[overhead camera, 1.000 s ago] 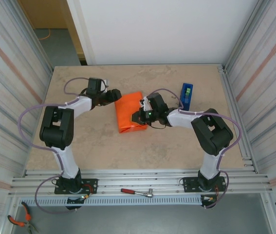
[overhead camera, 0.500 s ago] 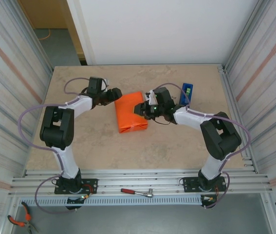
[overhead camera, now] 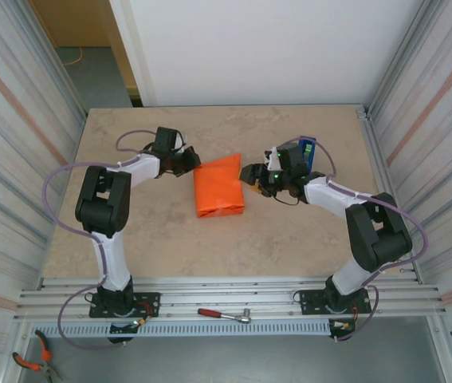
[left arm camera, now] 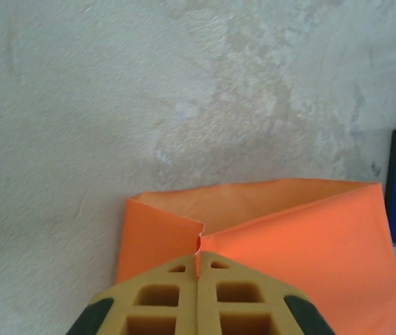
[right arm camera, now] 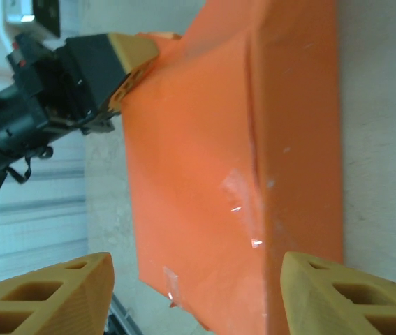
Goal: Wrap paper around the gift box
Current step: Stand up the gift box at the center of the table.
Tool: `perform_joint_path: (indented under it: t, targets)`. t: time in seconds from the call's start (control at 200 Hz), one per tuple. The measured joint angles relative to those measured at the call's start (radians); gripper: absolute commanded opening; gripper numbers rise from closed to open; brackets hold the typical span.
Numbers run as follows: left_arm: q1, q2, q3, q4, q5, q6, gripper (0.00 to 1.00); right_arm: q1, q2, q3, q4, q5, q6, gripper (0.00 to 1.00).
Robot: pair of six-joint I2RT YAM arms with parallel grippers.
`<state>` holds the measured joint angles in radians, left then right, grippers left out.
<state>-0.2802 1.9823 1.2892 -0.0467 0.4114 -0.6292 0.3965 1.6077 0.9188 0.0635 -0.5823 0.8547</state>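
Paper [overhead camera: 219, 187] bright orange, folded round into a flat box-shaped parcel near table [overhead camera: 170, 231] centre; the gift box was hidden inside it. Right wrist view showed a seam running along the top face with small bits of clear tape [right arm camera: 239, 188] on it. At the parcel's 11 o'clock corner a loose flap stood up. Left gripper [overhead camera: 190, 162] was there, jaws pressed fully together with the flap's edge pinched between the fingertips [left arm camera: 184, 269], seen plainly from the left wrist. Right gripper [overhead camera: 251, 174] sat at the parcel's 2 o'clock, just beside the edge, jaws spread wide, holding nothing; its tan fingers [right arm camera: 44, 293] framed the parcel. Blue tape dispenser [overhead camera: 307, 152] lay farther out at 2 o'clock, behind the right gripper.
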Motion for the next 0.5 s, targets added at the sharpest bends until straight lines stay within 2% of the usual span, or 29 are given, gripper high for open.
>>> perform_joint_path:
  t: [0.241, 0.501]
  targets:
    - [-0.022, -0.049, -0.089, 0.232, 0.020, -0.003, 0.00, -0.113, -0.027, -0.030, -0.029, 0.007, -0.002, 0.83]
    - [-0.058, -0.224, -0.334, 0.664, 0.015, 0.004, 0.00, -0.176, -0.060, -0.011, -0.084, 0.008, -0.024, 0.84]
